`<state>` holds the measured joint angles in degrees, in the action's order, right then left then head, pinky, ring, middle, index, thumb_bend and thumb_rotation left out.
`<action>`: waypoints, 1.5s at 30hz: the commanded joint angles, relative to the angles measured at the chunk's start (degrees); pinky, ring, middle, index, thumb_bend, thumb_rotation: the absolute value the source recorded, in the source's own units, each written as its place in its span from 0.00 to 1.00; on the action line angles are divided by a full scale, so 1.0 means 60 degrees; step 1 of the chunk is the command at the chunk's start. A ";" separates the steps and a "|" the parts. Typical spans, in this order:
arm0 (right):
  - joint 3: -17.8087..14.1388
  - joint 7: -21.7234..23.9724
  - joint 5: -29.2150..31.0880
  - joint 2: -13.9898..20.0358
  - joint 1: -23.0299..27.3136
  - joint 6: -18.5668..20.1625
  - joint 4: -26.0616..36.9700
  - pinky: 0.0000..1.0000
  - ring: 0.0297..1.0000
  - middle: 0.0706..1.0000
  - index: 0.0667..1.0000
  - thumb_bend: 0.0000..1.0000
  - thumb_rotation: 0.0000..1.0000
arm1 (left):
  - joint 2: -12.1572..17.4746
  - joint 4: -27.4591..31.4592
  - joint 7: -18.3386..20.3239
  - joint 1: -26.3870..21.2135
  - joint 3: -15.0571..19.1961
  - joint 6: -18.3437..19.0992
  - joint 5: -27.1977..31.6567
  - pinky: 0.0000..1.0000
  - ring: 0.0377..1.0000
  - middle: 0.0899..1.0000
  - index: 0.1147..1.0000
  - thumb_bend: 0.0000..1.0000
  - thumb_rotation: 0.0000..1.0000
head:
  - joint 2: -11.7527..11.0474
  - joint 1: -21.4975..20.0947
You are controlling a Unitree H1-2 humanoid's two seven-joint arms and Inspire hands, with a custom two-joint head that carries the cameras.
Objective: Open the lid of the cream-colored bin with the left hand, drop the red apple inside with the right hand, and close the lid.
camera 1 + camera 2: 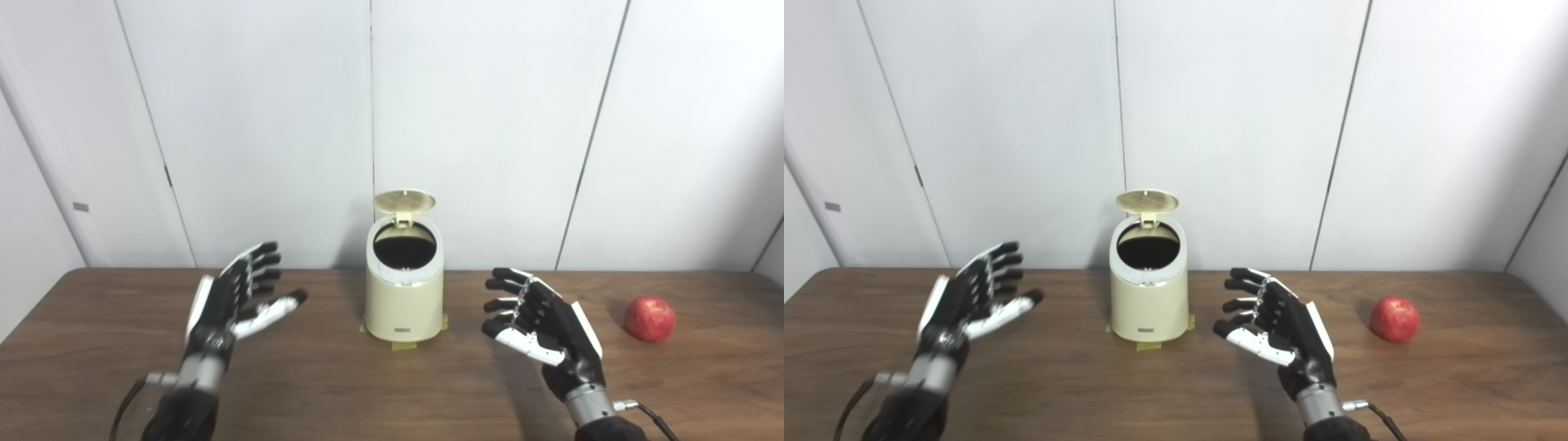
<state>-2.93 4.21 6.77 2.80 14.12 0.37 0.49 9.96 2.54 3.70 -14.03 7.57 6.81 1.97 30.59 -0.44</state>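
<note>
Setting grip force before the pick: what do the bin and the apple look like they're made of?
Bin: looks like smooth cream plastic with a slight sheen, white rim, ribbed underside on its raised lid.
Apple: red, mottled and matte; real fruit or a foam or plastic dummy, the look leaves it open.

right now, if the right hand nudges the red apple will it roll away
Probably: the red apple is round and sits loose on the bare wooden table. Its skin looks smooth, so the open right hand may slip unless the fingers wrap it.

Bin [403,300] mid-table [343,392], between hands; apple [650,318] far right of bin.
</note>
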 commanded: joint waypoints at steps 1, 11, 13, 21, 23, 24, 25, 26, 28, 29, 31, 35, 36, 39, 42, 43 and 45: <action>-0.0121 -0.0021 0.0167 0.0064 0.0360 -0.0072 0.0299 0.45 0.55 0.68 0.69 0.81 0.19 | -0.0016 0.0416 0.0301 -0.0019 0.0039 -0.0285 0.0612 0.62 0.77 0.81 0.83 0.74 0.15 | -0.0032 -0.0207; 0.0134 -0.0208 -0.2456 0.1802 0.1107 -0.0513 0.0084 0.54 0.62 0.71 0.70 0.86 0.27 | 0.0455 0.0143 0.0696 0.0669 -0.0043 -0.1762 0.0396 0.61 0.73 0.77 0.83 0.67 0.11 | -0.0464 -0.2437; 0.0139 -0.0296 -0.3173 0.2272 0.1349 -0.0140 0.0239 0.56 0.65 0.72 0.71 0.87 0.27 | 0.0566 0.0099 0.0692 0.0639 -0.0046 -0.1810 0.0354 0.63 0.73 0.77 0.83 0.65 0.09 | -0.0548 -0.2791; 0.0026 0.0142 -0.5565 0.4273 0.2013 0.2003 0.1123 0.65 0.74 0.76 0.75 0.89 0.23 | 0.0790 -0.0191 0.0576 0.0468 0.0006 -0.1783 0.0386 0.63 0.72 0.75 0.81 0.65 0.06 | -0.0677 -0.3457; -0.0118 0.0307 -0.5509 0.4659 0.2061 0.2266 0.0953 0.70 0.77 0.77 0.77 0.87 0.23 | 0.0787 -0.0112 0.0570 0.0470 0.0019 -0.1665 0.0448 0.62 0.72 0.76 0.81 0.64 0.05 | -0.0669 -0.3496; -0.0193 0.0322 -0.5503 0.4856 0.2070 0.2278 0.0783 0.73 0.78 0.77 0.77 0.86 0.21 | 0.0795 -0.0078 0.0554 0.0469 0.0016 -0.1612 0.0423 0.62 0.73 0.76 0.81 0.64 0.04 | -0.0670 -0.3530; -0.0305 0.0314 -0.5423 0.5000 0.2063 0.2273 0.0585 0.75 0.78 0.77 0.78 0.85 0.20 | 0.0800 -0.0038 0.0544 0.0467 0.0016 -0.1535 0.0413 0.62 0.73 0.76 0.81 0.64 0.04 | -0.0666 -0.3554; -0.0432 0.0270 -0.5320 0.5112 0.2044 0.2190 0.0377 0.76 0.78 0.76 0.78 0.85 0.18 | 0.0792 0.0011 0.0529 0.0466 0.0022 -0.1456 0.0418 0.62 0.73 0.76 0.81 0.63 0.03 | -0.0665 -0.3570; -0.0670 0.0216 -0.5064 0.5216 0.2002 0.2075 0.0069 0.53 0.62 0.73 0.77 0.86 0.15 | 0.0784 0.0093 0.0511 0.0459 0.0037 -0.1316 0.0434 0.62 0.73 0.76 0.81 0.64 0.03 | -0.0658 -0.3625; -0.0768 0.0183 -0.4957 0.5262 0.1970 0.1969 -0.0096 0.45 0.54 0.69 0.77 0.85 0.14 | 0.0789 0.0132 0.0513 0.0456 0.0033 -0.1274 0.0424 0.62 0.73 0.76 0.81 0.64 0.02 | -0.0654 -0.3654; -0.0866 0.0174 -0.4876 0.5363 0.1921 0.1938 -0.0358 0.53 0.64 0.71 0.76 0.84 0.13 | 0.0792 0.0235 0.0520 0.0458 0.0019 -0.1182 0.0410 0.60 0.73 0.76 0.81 0.63 0.02 | -0.0647 -0.3689; -0.1058 0.0434 -0.4328 0.5458 0.1902 0.2160 -0.0844 0.74 0.80 0.80 0.79 0.83 0.18 | 0.0799 0.0402 0.0567 0.0468 -0.0006 -0.1000 0.0440 0.60 0.72 0.76 0.82 0.63 0.01 | -0.0628 -0.3713; -0.1074 0.0553 -0.4163 0.5502 0.1902 0.2206 -0.1001 0.75 0.83 0.83 0.81 0.83 0.19 | 0.0801 0.0432 0.0570 0.0472 -0.0013 -0.0980 0.0426 0.61 0.73 0.76 0.82 0.62 0.00 | -0.0615 -0.3711; -0.1027 0.0751 -0.3897 0.5609 0.1886 0.2368 -0.1384 0.78 0.86 0.86 0.84 0.84 0.20 | 0.0781 0.0494 0.0587 0.0480 -0.0003 -0.0886 0.0497 0.63 0.74 0.77 0.83 0.61 0.00 | -0.0615 -0.3711; -0.0950 0.0887 -0.3715 0.5650 0.1866 0.2415 -0.1702 0.82 0.88 0.87 0.86 0.81 0.19 | 0.0803 0.0541 0.0562 0.0485 -0.0038 -0.0823 0.0369 0.62 0.74 0.77 0.83 0.60 0.00 | -0.0615 -0.3711; -0.0980 0.0936 -0.3588 0.5624 0.1860 0.2502 -0.1792 0.83 0.88 0.88 0.87 0.82 0.20 | 0.0823 0.0568 0.0557 0.0485 -0.0054 -0.0802 0.0311 0.62 0.73 0.77 0.83 0.60 0.00 | -0.0542 -0.3677; -0.1005 0.0994 -0.3387 0.5585 0.1836 0.2605 -0.1922 0.85 0.89 0.89 0.88 0.83 0.19 | 0.0848 0.0622 0.0576 0.0489 -0.0072 -0.0754 0.0279 0.62 0.73 0.76 0.82 0.61 0.00 | -0.0531 -0.3666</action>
<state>-8.07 10.34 -14.59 34.80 23.08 15.83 -11.69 13.86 4.30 7.34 -8.91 7.17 3.04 4.19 27.33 -22.59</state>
